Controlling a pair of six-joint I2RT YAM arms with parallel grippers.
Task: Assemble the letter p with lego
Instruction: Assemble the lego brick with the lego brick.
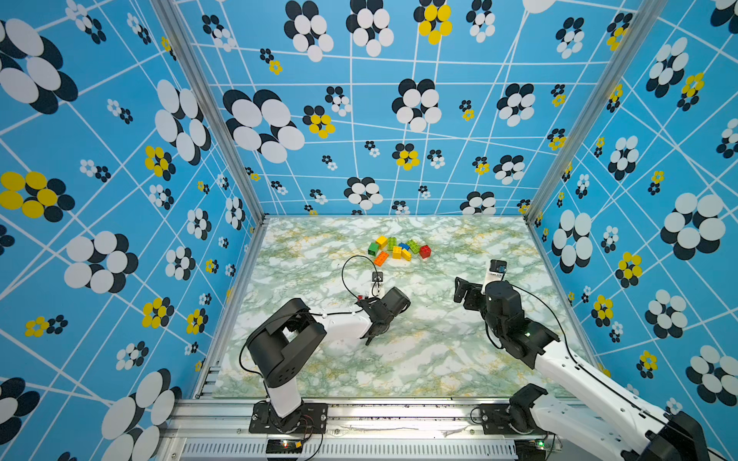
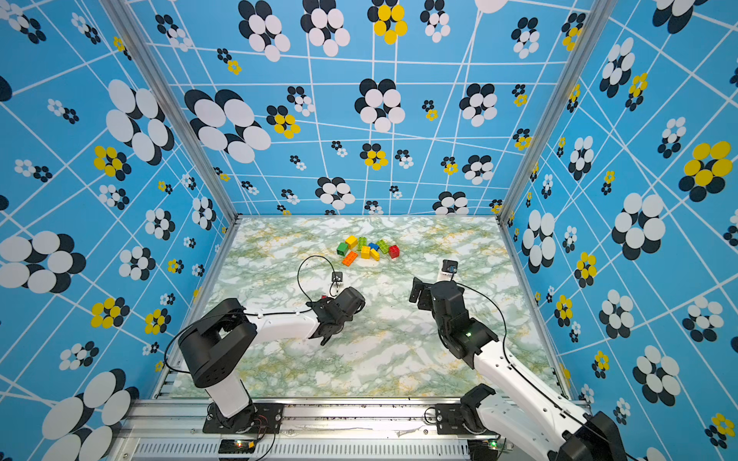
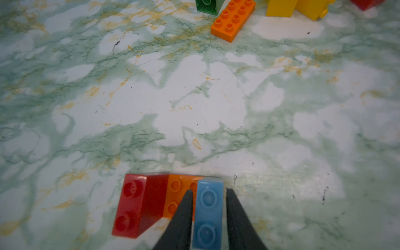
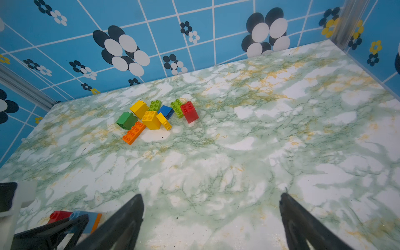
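Observation:
A small lego build lies under my left wrist: a red brick [image 3: 138, 205], an orange brick [image 3: 176, 189] beside it, and a light blue brick [image 3: 208, 212] that appears to sit on the orange one. My left gripper [image 3: 209, 190] straddles the light blue brick, jaws slightly open with a thin gap on each side. In both top views only the red brick [image 1: 361, 297] [image 2: 323, 297] peeks out from under that wrist. My right gripper [image 4: 211, 198] [image 1: 459, 291] is wide open and empty over bare table to the right.
Several loose lego bricks [image 1: 399, 247] [image 4: 151, 118] are piled at the back middle of the marble table [image 1: 439, 359]: an orange oblong [image 3: 233, 20], green [image 1: 373, 248], yellows, limes, blue and a red one [image 1: 425, 251]. Patterned walls enclose three sides.

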